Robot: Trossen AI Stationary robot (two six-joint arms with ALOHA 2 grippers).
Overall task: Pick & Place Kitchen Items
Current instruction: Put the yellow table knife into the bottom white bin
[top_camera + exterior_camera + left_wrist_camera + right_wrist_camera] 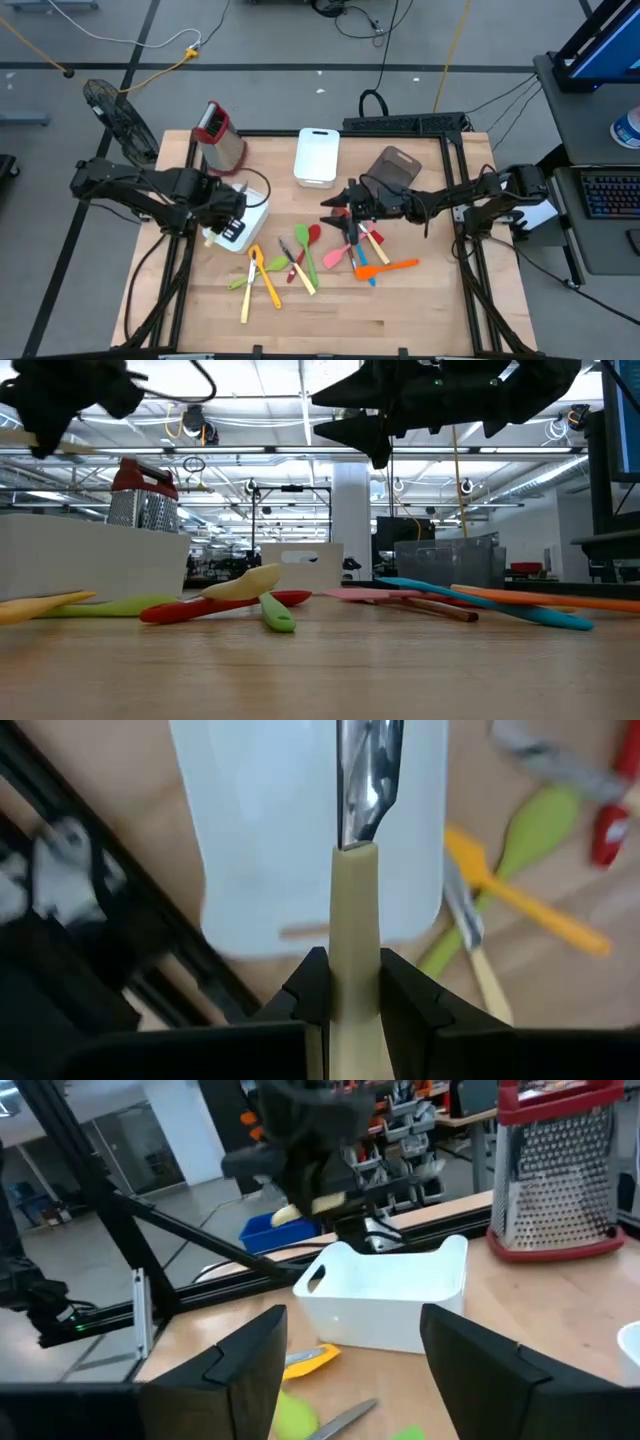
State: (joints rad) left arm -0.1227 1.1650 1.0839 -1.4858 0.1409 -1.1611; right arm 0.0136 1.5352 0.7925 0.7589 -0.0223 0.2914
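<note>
My left gripper (235, 222) points down over a white bin (255, 205) at the table's left, shut on a pale-yellow-handled piece of cutlery (356, 910) whose steel end (366, 775) points toward the table's far side. My right gripper (335, 208) hovers level and open above the table's middle, facing that bin (385, 1305), with nothing between its fingers. Several loose utensils lie flat on the wood below and beside it: green spoons (272, 266), a red one (302, 240), an orange spatula (388, 267), yellow-handled pieces (262, 280). My left gripper pinches the cutlery's pale-yellow handle (354, 982) between its two fingers (306, 995), which come from above and cross the handle. The piece lies about level across the fingertips, steel end to the back, lifted clear over the white bin.
A steel box grater with a red top (218, 135) stands at the far left. A second white bin (317, 155) and a grey bin (395, 165) sit along the far edge. Bare wood lies near the front edge.
</note>
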